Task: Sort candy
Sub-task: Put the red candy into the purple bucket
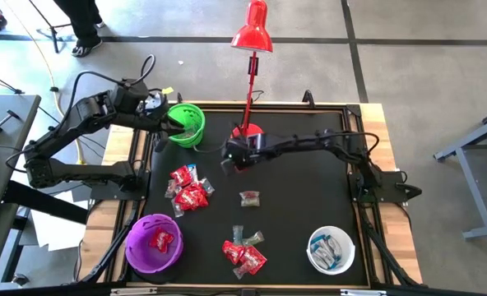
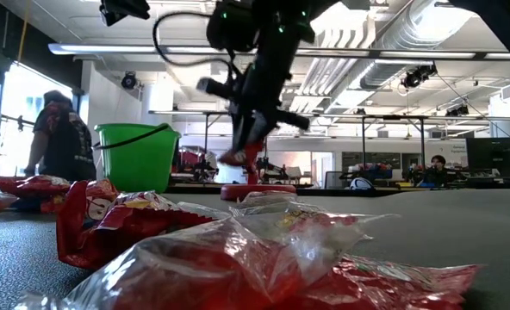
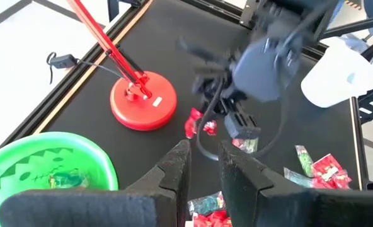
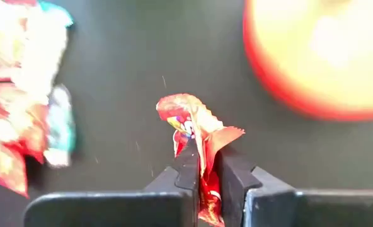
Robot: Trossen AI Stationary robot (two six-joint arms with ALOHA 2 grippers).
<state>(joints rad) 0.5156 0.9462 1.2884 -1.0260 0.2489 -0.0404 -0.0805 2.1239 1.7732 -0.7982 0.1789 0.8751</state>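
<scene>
My right gripper (image 1: 229,162) hangs above the mat next to the red lamp's base (image 1: 248,131), shut on one red-wrapped candy (image 4: 193,123), which also shows in the left wrist view (image 3: 196,124). My left gripper (image 3: 202,161) hovers over the rim of the green bowl (image 1: 187,125), its fingers a little apart with nothing between them. Greenish candy (image 3: 63,180) lies in that bowl. Loose candy lies in two heaps on the mat, one left of centre (image 1: 190,187) and one near the front edge (image 1: 245,253). A single clear one (image 1: 249,197) lies between them. My right gripper pinches the red candy's wrapper (image 4: 202,161) between its two fingers. The crumpled free end (image 4: 177,107) sticks out past the fingertips. The fingers slant down from the table's right side. The candy is lifted clear of the mat (image 2: 233,158).
A purple bowl (image 1: 155,242) with red candy stands at the near left, a white bowl (image 1: 331,249) with blue-and-white candy at the near right. The red lamp's stem and head (image 1: 254,29) rise at the far middle. A person (image 2: 61,142) stands beyond the table.
</scene>
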